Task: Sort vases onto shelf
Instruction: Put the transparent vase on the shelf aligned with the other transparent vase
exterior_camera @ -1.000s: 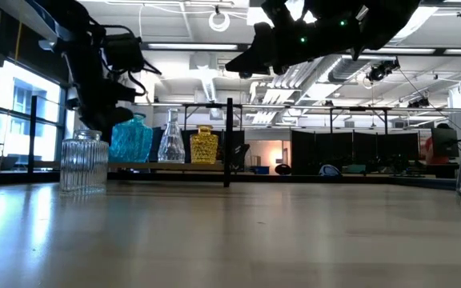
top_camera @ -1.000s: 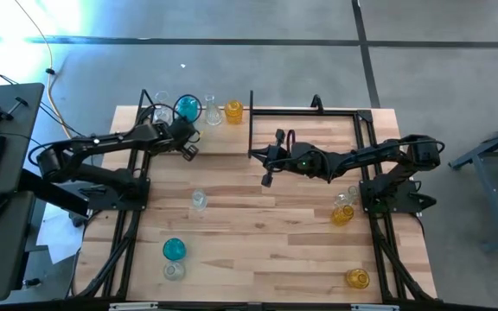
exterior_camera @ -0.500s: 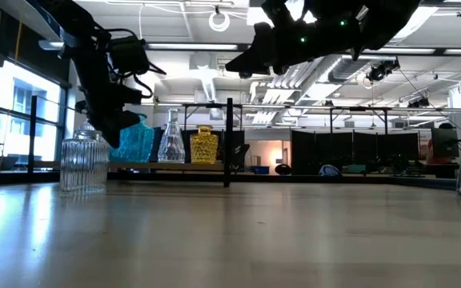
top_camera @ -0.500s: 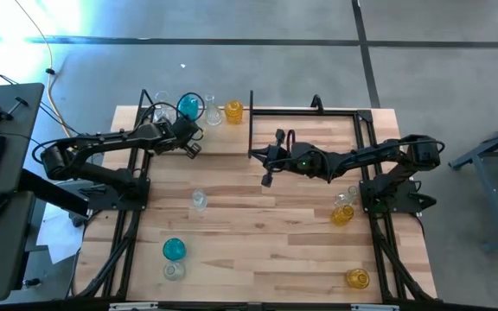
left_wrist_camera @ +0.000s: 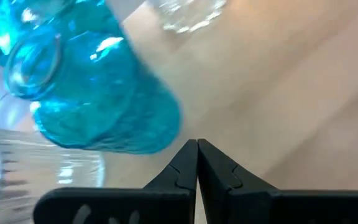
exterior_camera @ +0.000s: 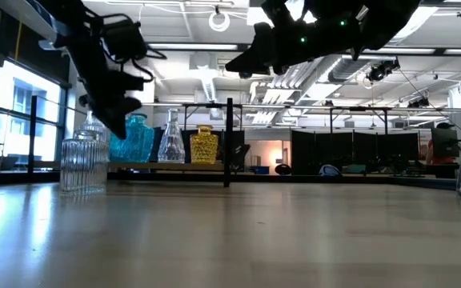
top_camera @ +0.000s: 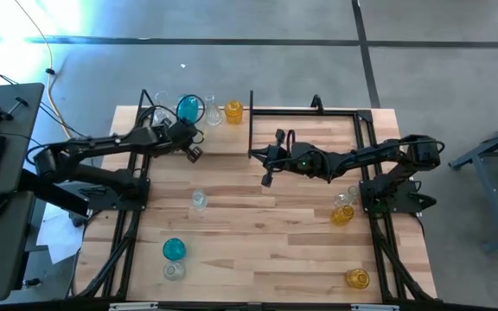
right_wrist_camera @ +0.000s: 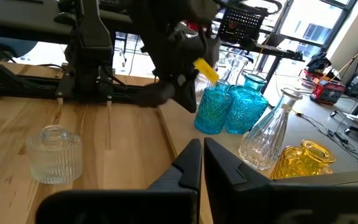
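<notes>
From above, the shelf sits at the table's far left part, carrying a clear vase, two teal vases, a tall clear vase and an amber vase. The left gripper hangs just in front of the teal vases, near the shelf's front edge, not touching them. The right gripper hovers over the table's middle, well apart from every vase. A ribbed clear jar stands alone on the table between the arms; a third teal vase and a clear one stand near the front left, and three more, two amber and one clear, stand on the right side.

From table level, the left gripper hangs above the ribbed clear jar and overlaps a teal vase on the shelf; the right arm crosses the top.

The left wrist view shows that arm's fingers pressed together, gripping nothing, with the teal vases beyond the tips and to one side, outside the jaws.

The right wrist view shows its fingers nearly shut, with only a thin gap and nothing in them, the shelf's vases ahead and the ribbed jar off to one side.
</notes>
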